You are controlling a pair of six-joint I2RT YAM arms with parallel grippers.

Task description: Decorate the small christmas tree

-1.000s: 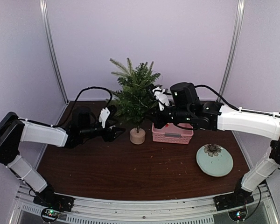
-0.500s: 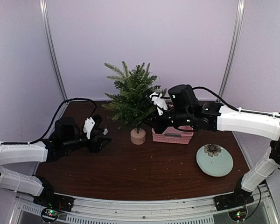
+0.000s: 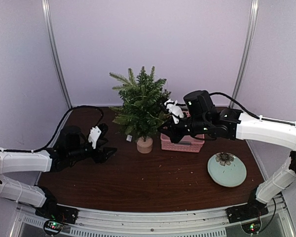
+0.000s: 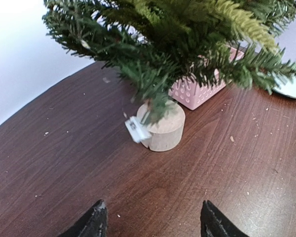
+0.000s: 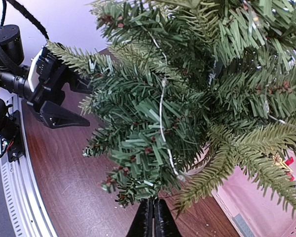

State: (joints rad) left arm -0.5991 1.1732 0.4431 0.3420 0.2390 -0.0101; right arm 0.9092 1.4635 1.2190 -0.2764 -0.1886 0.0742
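The table (image 4: pixel 49 163) is seen as dark brown wood with a visible grain and a soft sheen, dusted with pale specks. The small christmas tree (image 3: pixel 142 101) is made of matt green synthetic needles, and a thin silvery wire (image 5: pixel 161 106) is threaded among them. Its stump base (image 4: pixel 164 131) is pale, smooth, unvarnished wood. The pink basket (image 3: pixel 182 143) is perforated matt plastic. The pale green plate (image 3: pixel 227 170) is glazed and glossy.

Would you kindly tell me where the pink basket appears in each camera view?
Top external: the pink basket sits right of centre, just right of the small christmas tree and its base.
Left wrist: the pink basket is upper middle, behind the tree's base, partly hidden by branches.
Right wrist: the pink basket is in the bottom right corner.
Shared landmark: the small christmas tree.
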